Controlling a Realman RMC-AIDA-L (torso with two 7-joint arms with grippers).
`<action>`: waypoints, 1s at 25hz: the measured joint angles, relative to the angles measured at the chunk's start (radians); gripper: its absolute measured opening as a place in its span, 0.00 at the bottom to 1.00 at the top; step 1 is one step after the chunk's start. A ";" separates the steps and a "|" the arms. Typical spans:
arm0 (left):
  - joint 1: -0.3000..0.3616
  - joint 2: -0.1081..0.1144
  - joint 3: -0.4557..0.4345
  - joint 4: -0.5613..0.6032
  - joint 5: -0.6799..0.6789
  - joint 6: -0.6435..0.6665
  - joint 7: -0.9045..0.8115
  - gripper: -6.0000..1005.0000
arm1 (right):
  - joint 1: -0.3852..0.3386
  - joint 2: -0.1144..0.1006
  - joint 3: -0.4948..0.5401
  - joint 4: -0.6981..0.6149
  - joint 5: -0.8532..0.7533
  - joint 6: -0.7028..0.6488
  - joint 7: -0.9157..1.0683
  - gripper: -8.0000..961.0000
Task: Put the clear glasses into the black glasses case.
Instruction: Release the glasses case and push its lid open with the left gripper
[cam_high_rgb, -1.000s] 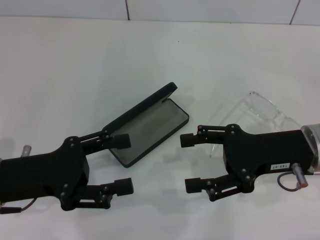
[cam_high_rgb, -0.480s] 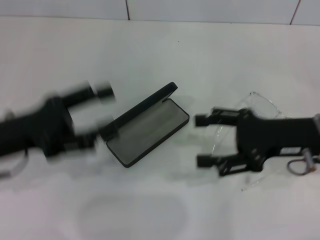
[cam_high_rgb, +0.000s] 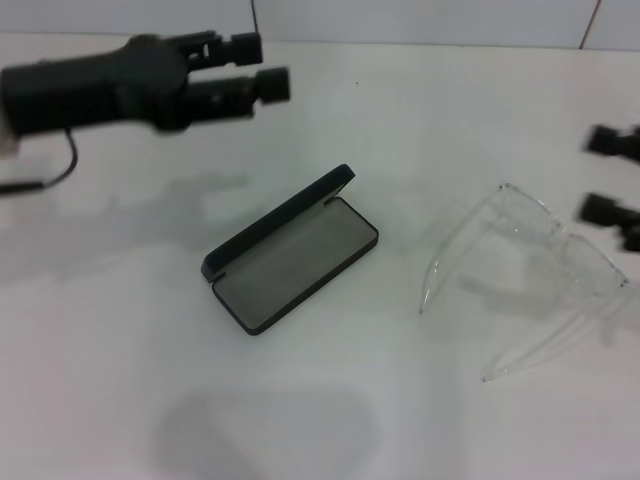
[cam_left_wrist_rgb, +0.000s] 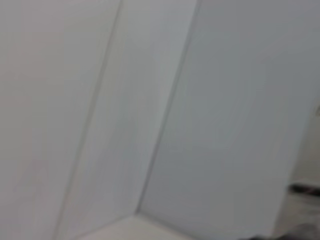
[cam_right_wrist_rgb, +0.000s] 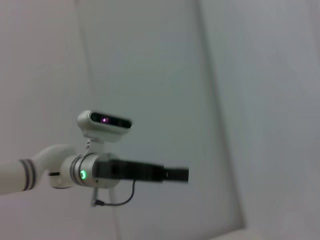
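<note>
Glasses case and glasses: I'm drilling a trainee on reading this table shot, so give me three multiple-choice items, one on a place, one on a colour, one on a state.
1. Where do the clear glasses lie relative to the black case?
A. Inside it
B. On the table on the robot's right of it
C. On its lid

2. What colour is the lining inside the case?
A. Grey
B. Red
C. Yellow

3. What state is the case in?
A. Shut
B. Open and empty
C. Open with the glasses in it

Answers:
1 B: the head view shows the glasses apart from the case, toward the right pincer at the picture's edge.
2 A: the open tray shows grey.
3 B: the lid stands up and only lining is seen; the left pincer is up near the far wall.
</note>
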 joint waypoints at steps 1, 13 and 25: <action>-0.023 0.001 0.009 0.024 0.029 -0.034 -0.065 0.80 | -0.015 0.000 0.045 -0.002 -0.009 -0.024 -0.003 0.92; -0.158 -0.001 0.310 0.283 0.488 -0.244 -0.552 0.75 | -0.097 0.000 0.372 0.008 -0.102 -0.172 -0.041 0.92; -0.128 -0.002 0.833 0.535 0.961 -0.238 -0.915 0.75 | -0.094 0.000 0.371 0.011 -0.116 -0.163 -0.048 0.92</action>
